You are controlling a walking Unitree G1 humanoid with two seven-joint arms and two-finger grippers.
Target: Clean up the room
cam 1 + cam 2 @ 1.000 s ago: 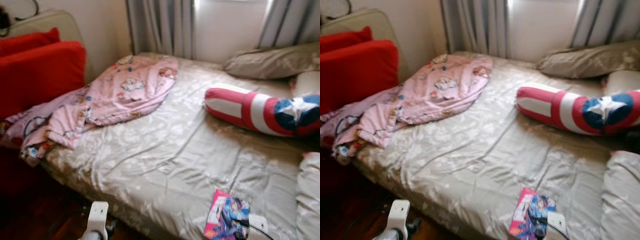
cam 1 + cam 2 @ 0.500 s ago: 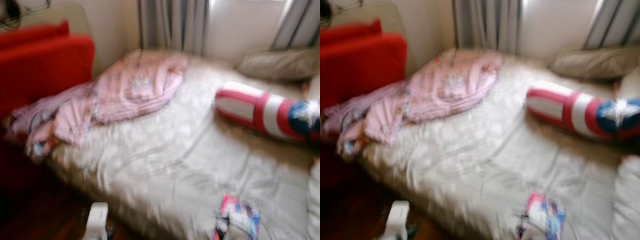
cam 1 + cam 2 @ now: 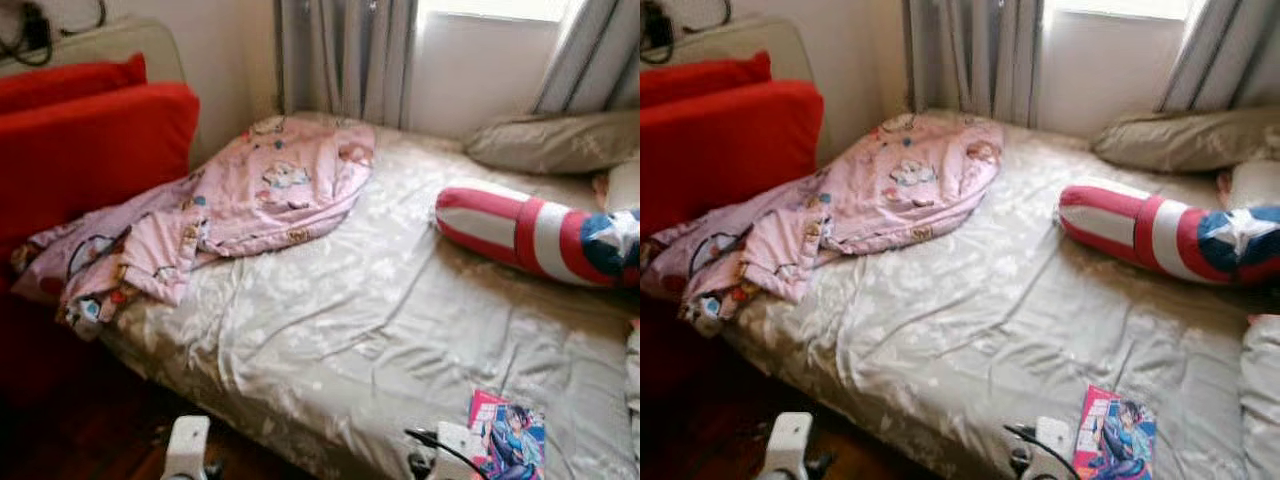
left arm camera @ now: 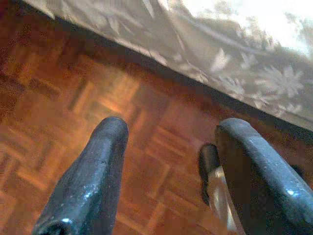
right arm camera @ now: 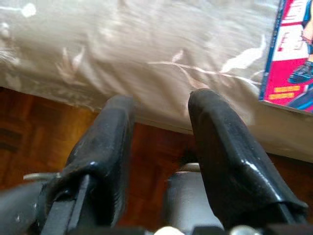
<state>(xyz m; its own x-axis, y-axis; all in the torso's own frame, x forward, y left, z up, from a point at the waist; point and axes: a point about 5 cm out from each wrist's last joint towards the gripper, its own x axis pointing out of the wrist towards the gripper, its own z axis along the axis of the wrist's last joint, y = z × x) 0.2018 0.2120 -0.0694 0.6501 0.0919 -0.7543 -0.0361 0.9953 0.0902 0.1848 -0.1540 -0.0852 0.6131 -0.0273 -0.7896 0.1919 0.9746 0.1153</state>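
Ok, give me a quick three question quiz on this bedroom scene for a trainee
1. True or false: the pink blanket lies folded flat at the foot of the bed.
2. Which lies nearest the right gripper? A) grey pillow B) comic book C) red cushion
3. What pattern does the bolster carry?

Key: 1 false, it is crumpled and hangs over the edge. 2 B. 3 red and white stripes with a white star on blue.

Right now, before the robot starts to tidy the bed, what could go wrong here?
The book lies close to the bed's near edge; a careless reach by the right gripper might push it onto the floor. The pink blanket already hangs over the bed's side, so pulling one corner may drag it all down. A black cable by the right arm could snag.
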